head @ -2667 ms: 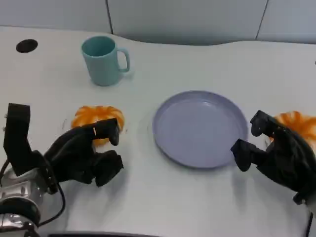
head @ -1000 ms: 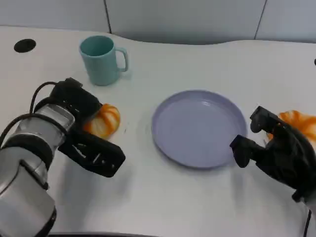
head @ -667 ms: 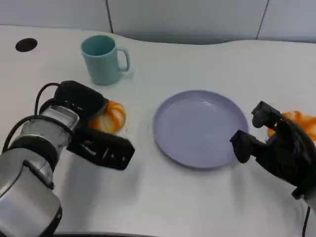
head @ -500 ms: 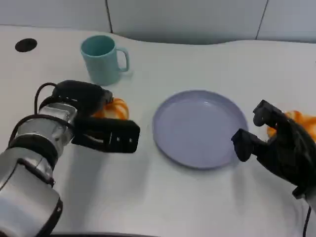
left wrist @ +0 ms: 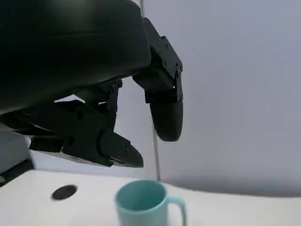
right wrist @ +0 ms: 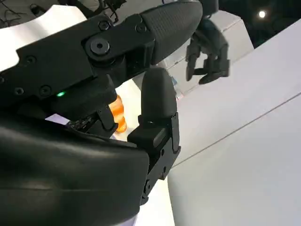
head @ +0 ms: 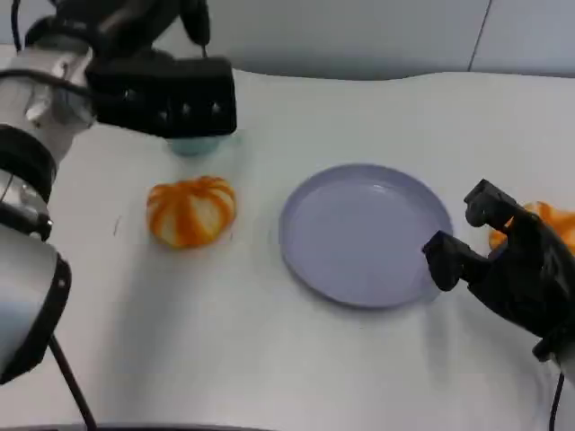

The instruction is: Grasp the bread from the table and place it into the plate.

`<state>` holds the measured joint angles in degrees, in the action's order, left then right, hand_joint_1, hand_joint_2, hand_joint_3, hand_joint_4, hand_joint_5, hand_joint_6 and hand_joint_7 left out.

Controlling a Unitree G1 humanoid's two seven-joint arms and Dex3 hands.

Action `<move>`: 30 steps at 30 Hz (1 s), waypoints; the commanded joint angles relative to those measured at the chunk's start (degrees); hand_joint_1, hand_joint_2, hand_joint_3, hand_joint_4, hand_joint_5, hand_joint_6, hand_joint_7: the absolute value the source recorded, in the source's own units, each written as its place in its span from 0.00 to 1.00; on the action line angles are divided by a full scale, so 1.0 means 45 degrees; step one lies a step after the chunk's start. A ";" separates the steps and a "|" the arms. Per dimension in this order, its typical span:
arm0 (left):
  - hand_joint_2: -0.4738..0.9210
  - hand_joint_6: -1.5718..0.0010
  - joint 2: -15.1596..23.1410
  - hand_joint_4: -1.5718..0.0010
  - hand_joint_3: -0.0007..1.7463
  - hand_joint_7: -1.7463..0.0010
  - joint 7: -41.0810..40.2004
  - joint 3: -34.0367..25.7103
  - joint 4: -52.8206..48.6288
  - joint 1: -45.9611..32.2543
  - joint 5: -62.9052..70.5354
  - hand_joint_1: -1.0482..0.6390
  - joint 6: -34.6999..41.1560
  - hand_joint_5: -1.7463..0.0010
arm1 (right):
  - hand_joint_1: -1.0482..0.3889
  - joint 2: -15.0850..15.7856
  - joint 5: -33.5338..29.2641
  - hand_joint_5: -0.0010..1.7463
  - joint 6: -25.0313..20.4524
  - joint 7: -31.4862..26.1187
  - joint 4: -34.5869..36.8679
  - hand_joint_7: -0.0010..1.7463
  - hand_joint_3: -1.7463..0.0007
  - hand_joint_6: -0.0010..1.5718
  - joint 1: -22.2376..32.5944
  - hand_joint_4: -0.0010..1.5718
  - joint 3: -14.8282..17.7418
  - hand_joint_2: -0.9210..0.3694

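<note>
Bread (head: pixel 191 210), round and orange with pale stripes, sits on the white desk (head: pixel 269 359), just left of the lavender plate (head: pixel 364 233) and apart from its rim; nothing touches it. The left robot hand (head: pixel 166 94) is raised above the desk at the upper left of the head view, over the teal mug (head: pixel 193 145), which shows partly beneath it. In the left wrist view that robot hand (left wrist: pixel 127 117) holds nothing, its fingers (left wrist: pixel 164 113) apart in the air, with the mug (left wrist: pixel 141 202) standing upright on the desk below and a dark round hole (left wrist: pixel 64 191) in the desk near it. The right robot hand (head: pixel 512 269) hovers at the right edge of the plate, empty, fingers apart and loosely bent. Behind it lies a second orange piece of bread (head: pixel 548 223), partly hidden. The plate is bare. In the right wrist view the right robot hand (right wrist: pixel 141 108) fills the foreground, with an orange bit (right wrist: pixel 117 113) showing past the fingers.
</note>
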<state>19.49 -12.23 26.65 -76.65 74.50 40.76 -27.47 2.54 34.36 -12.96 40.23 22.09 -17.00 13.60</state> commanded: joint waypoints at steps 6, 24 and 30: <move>0.97 0.39 -0.0378 0.48 0.00 0.63 0.0039 0.0088 0.0251 0.1335 -0.0028 0.60 -0.1182 0.13 | 0.47 0.0063 0.0097 1.00 0.0079 0.0071 0.0160 1.00 1.00 0.39 -0.0100 0.54 0.0134 0.04; 1.00 0.78 -0.1305 0.86 0.12 0.97 0.2617 0.1743 -0.0329 0.0116 0.1240 0.10 0.1372 0.88 | 0.46 0.0186 0.0195 1.00 -0.0105 0.0195 0.0216 1.00 1.00 0.40 -0.0106 0.54 0.0184 0.04; 1.00 0.88 -0.1500 0.91 0.19 1.00 0.3394 0.2059 -0.0558 -0.0723 0.1365 0.07 0.2591 0.95 | 0.47 0.0227 0.0130 1.00 -0.0111 0.0180 0.0170 1.00 1.00 0.39 -0.0056 0.54 0.0203 0.04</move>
<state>12.52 2.00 35.46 -78.93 72.36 46.46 -17.19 2.68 34.56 -13.52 40.72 23.13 -17.18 13.81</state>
